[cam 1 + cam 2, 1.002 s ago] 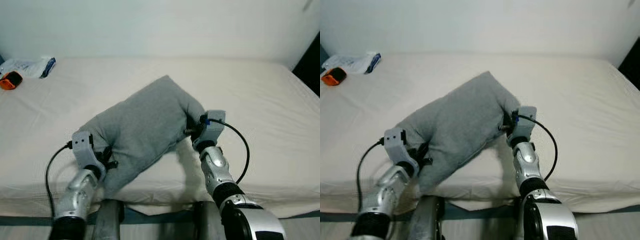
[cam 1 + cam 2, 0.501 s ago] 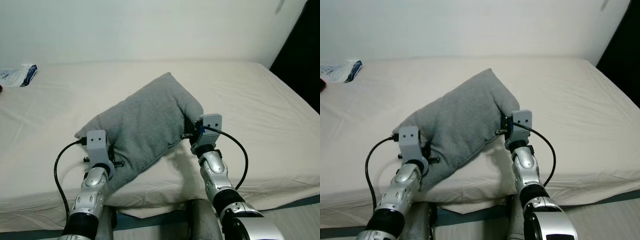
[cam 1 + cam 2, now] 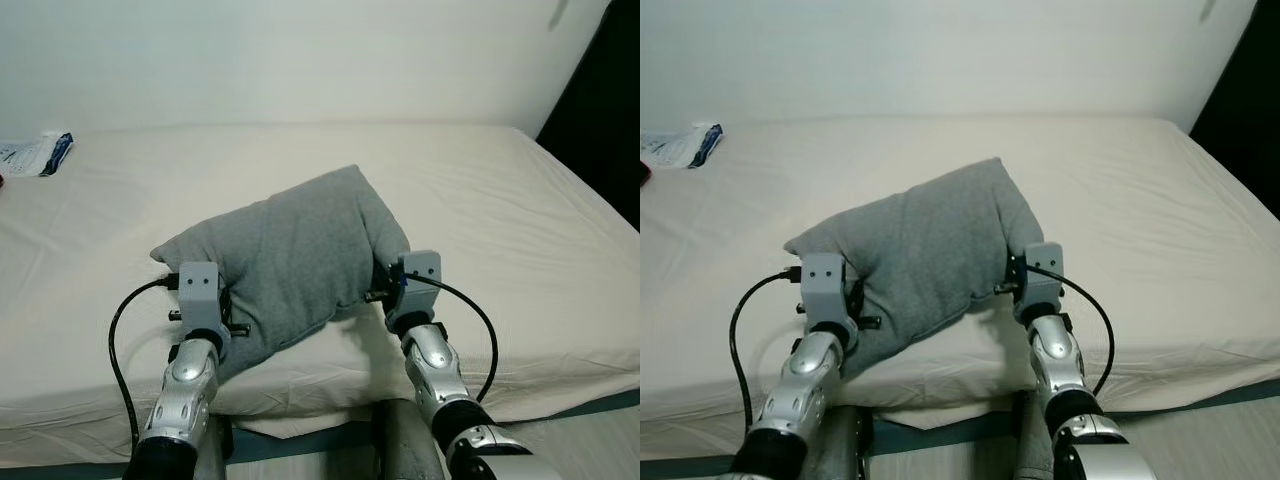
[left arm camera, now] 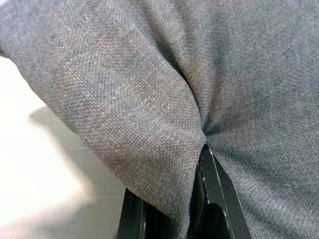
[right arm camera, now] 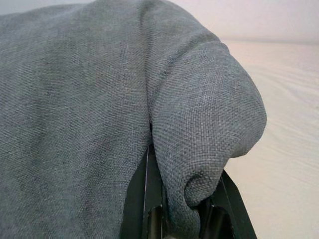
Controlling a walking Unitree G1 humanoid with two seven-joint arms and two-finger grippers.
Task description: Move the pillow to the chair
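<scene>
Grey woven pillow (image 3: 290, 255) is held between both grippers above the near edge of a cream-sheeted bed (image 3: 500, 200), its long axis tilted, higher corner toward 1 o'clock, lower end toward 7 o'clock. Left gripper (image 4: 172, 199) is at the pillow's 7 o'clock end; the left wrist view shows its black fingers (image 4: 217, 189) clamped on a pinched fold of the fabric. Right gripper (image 5: 187, 199) is at the pillow's 4 o'clock side; the right wrist view shows its fingers (image 5: 137, 199) closed on a bunched corner of the cloth. Black cables loop from both wrist housings. A white packet with blue print (image 3: 35, 153) lies on the bed at 10 o'clock, well apart from the pillow. A pale wall (image 3: 300, 60) stands behind the bed.
</scene>
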